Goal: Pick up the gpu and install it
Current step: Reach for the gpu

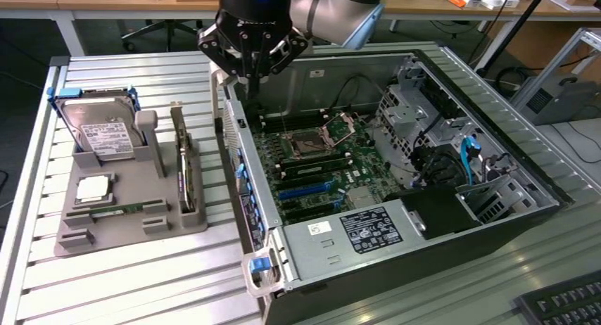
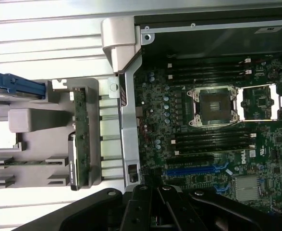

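We see the gripper (image 1: 252, 76) clenched, its black fingers drawn together to 1 point and grasping nothing. The grey arm (image 1: 340, 10) enters from the top of the exterior view and points the gripper straight down, so that it hangs over the side wall of the open computer case (image 1: 526, 219) nearest the holder. The gpu (image 1: 184, 171) is apart from the gripper, standing on its long edge in a slot of the grey moulded holder (image 1: 131, 230), on the exterior view's left of the case. It is a thin card whose green board edge faces up. Beside it in the holder leans a silver labelled hard drive (image 1: 106, 136). Inside the case lies a dark green motherboard (image 2: 179, 125) with a square metal-framed CPU socket (image 2: 213, 107). Everything rests on a ribbed metal table (image 1: 141, 290).
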